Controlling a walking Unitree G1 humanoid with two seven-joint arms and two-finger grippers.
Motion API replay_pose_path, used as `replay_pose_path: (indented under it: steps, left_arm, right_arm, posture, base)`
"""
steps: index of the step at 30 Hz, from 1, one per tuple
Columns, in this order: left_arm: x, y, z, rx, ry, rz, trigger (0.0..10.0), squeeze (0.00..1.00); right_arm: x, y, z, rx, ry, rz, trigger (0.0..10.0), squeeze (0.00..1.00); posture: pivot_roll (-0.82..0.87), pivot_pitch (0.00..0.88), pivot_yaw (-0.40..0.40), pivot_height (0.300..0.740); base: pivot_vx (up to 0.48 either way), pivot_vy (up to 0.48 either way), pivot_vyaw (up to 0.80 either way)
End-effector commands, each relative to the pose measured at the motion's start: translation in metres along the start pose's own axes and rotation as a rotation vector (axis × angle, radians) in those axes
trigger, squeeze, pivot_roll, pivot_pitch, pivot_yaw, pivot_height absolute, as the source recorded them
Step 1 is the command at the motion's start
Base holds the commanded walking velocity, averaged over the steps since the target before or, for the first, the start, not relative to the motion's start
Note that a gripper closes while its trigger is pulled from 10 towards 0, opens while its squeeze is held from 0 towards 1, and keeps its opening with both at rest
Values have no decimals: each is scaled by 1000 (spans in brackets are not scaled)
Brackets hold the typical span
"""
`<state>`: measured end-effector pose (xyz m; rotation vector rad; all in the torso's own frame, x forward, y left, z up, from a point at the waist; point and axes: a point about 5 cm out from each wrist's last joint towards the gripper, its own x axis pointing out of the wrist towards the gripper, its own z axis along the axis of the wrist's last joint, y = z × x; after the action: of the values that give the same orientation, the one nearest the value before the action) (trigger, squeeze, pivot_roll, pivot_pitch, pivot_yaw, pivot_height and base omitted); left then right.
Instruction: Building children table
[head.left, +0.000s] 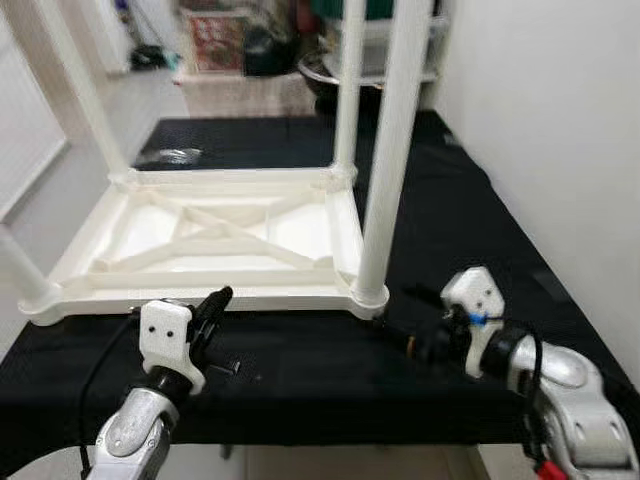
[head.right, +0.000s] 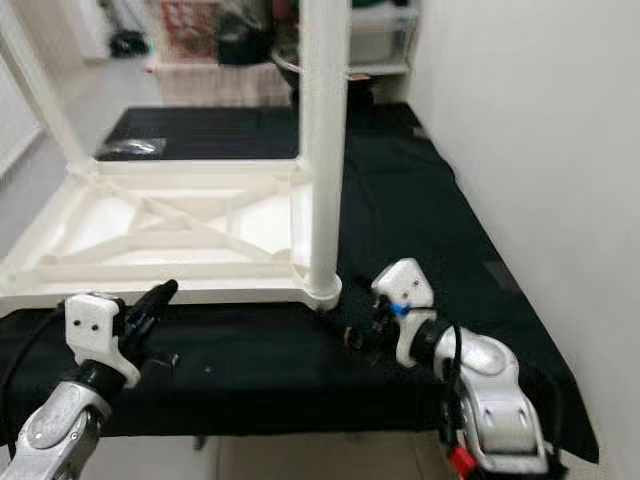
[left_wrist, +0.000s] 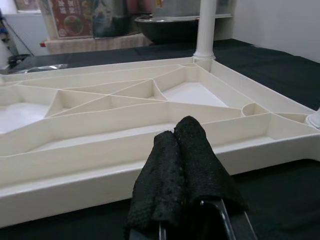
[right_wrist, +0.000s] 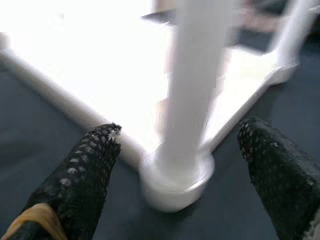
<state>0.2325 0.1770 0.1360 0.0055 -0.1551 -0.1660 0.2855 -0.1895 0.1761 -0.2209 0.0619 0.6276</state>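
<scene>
Children's table (head.left: 210, 235) lies upside down mid-tabletop (head.left: 300, 370), legs up. You're at the leg-fitting step on the leg (head.left: 385, 150) at its near right corner. Right pincer (right_wrist: 180, 165) is spread wide, just short of the leg's base without touching. Left pincer (left_wrist: 182, 165) is closed and empty by the near rim. Next: close in low and square on the leg.

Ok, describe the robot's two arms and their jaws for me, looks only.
Both arms are silver metal with white boxy housings at the wrist. The left gripper has black fingers with a textured, knobbly covering. The right gripper has the same dotted black fingers, one with a yellowish band near its base. A black cable runs along each arm; the right wrist shows a blue mark and red by the forearm.
</scene>
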Motion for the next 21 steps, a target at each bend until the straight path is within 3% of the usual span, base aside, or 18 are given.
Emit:
replay_pose_path:
  steps: [1, 3, 6, 9, 10, 12, 13, 14, 15, 16, 17, 21]
  left_arm:
    - [-3, 3, -4, 7, 29, 20, 10000, 0]
    - [-11, 9, -7, 14, 52, 72, 10000, 0]
    - [-15, 12, -8, 18, 63, 87, 10000, 0]
    - [-20, 15, -10, 23, 77, 114, 10000, 0]
    - [-24, 17, -13, 36, 93, 145, 10000, 0]
    - [-28, 20, -15, 75, 118, 211, 10000, 0]
    - [-28, 20, -15, 75, 118, 211, 10000, 0]
    - [-29, 21, -15, 87, 121, 227, 10000, 0]
    - [-31, 22, -15, 100, 124, 242, 10000, 0]
    - [-31, 22, -15, 100, 124, 242, 10000, 0]
    - [-35, 24, -15, 103, 131, 268, 10000, 0]
    - [-43, 30, -15, 110, 151, 322, 10000, 0]
  right_arm:
    - [0, -4, -3, 5, 2, -42, 10000, 1000]
    - [11, -16, 5, 5, -19, -85, 10000, 1000]
    - [13, -18, 7, 9, -27, -78, 10000, 1000]
    - [21, -13, 12, 14, -59, -27, 10000, 1000]
    - [30, -4, 15, 27, -92, 34, 10000, 996]
    - [48, 10, 15, 49, -119, 96, 10000, 608]
    - [48, 10, 15, 49, -119, 96, 10000, 608]
    - [52, 13, 14, 54, -121, 100, 10000, 545]
    - [56, 14, 13, 57, -122, 95, 10000, 212]
    - [56, 14, 13, 57, -122, 95, 10000, 212]
    - [62, 15, 13, 68, -131, 85, 10000, 0]
    - [71, 17, 14, 86, -144, 66, 10000, 0]
  posture:
    - [6, 40, -8, 740]
    - [27, 47, -19, 740]
    - [27, 47, -19, 740]
    - [44, 54, -25, 740]
    - [53, 56, -30, 740]
    - [75, 55, -38, 740]
    - [75, 55, -38, 740]
    - [86, 54, -41, 740]
    - [89, 54, -42, 740]
    - [89, 54, -42, 740]
    - [100, 56, -43, 740]
    - [112, 63, -47, 740]
  base:
    - [0, 0, 0]
    - [0, 0, 0]
    - [0, 0, 0]
    - [0, 0, 0]
    - [0, 0, 0]
    - [0, 0, 0]
    - [0, 0, 0]
    - [0, 0, 0]
    - [0, 0, 0]
    - [0, 0, 0]
    - [0, 0, 0]
    - [0, 0, 0]
